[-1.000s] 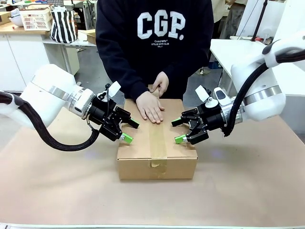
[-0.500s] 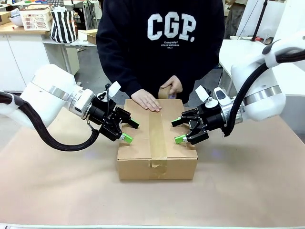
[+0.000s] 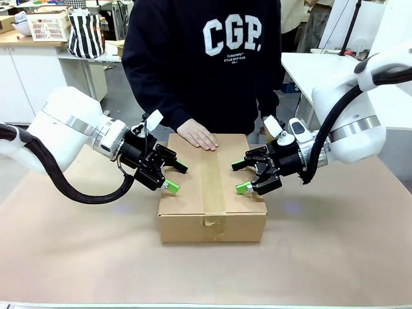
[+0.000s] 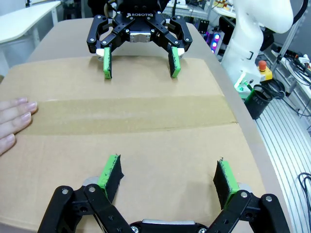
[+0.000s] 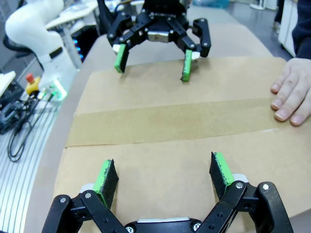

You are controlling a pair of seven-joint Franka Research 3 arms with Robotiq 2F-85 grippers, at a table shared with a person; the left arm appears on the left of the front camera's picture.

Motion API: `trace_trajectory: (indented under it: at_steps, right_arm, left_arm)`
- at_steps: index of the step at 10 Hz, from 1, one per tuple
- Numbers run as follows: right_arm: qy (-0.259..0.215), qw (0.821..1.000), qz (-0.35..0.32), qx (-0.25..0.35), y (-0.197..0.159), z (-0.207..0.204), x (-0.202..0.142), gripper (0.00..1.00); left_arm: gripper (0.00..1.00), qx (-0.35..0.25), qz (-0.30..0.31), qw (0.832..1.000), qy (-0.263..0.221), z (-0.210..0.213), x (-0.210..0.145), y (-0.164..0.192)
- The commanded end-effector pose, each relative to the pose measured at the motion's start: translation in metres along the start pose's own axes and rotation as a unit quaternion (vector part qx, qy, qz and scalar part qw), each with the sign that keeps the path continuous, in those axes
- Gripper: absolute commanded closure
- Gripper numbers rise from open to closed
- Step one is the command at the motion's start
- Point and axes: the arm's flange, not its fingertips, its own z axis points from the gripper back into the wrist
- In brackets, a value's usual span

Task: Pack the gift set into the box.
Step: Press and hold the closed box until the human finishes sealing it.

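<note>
The box (image 3: 212, 193) lies in the middle of the table with its flaps shut and a strip of brown tape (image 3: 213, 174) along the top seam. The gift set is hidden. My left gripper (image 3: 175, 177) hovers open over the box's left edge, and my right gripper (image 3: 239, 176) hovers open over its right edge. A person's hand (image 3: 197, 137) rests flat on the far edge of the lid. In the left wrist view my open left gripper (image 4: 167, 167) faces the right gripper (image 4: 141, 63) across the box (image 4: 146, 141). The right wrist view mirrors this: right gripper (image 5: 163, 170), left gripper (image 5: 153, 60), hand (image 5: 291, 92).
The person stands close against the table's far side. A white basket (image 3: 48, 24) and a striped bag (image 3: 85, 33) sit on a counter at the back left. A white table (image 3: 309, 67) stands at the back right. The tabletop (image 3: 77, 244) is covered in brown paper.
The person's flat hand slid from the middle of the lid to its far edge. Their other hand, holding something brown, drew back out of sight. Both grippers stayed in place.
</note>
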Motion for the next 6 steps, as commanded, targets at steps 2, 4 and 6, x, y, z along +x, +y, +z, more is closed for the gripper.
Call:
trace_trajectory:
  at_steps: [2, 4, 6]
  right_arm:
    - [-0.002, 1.0, 0.008, -0.002, 0.0023, 0.0004, -0.0022, 0.0]
    - [-0.002, 1.0, 0.008, -0.002, 0.0023, 0.0004, -0.0022, 0.0]
    - [-0.002, 1.0, 0.008, -0.002, 0.0023, 0.0004, -0.0022, 0.0]
  left_arm:
    - [0.0, 0.001, 0.001, 1.0, -0.004, -0.0014, -0.0013, -0.0006]
    - [0.0, 0.001, 0.001, 1.0, -0.004, -0.0014, -0.0013, -0.0006]
    - [0.0, 0.001, 0.001, 1.0, -0.004, -0.0014, -0.0013, -0.0006]
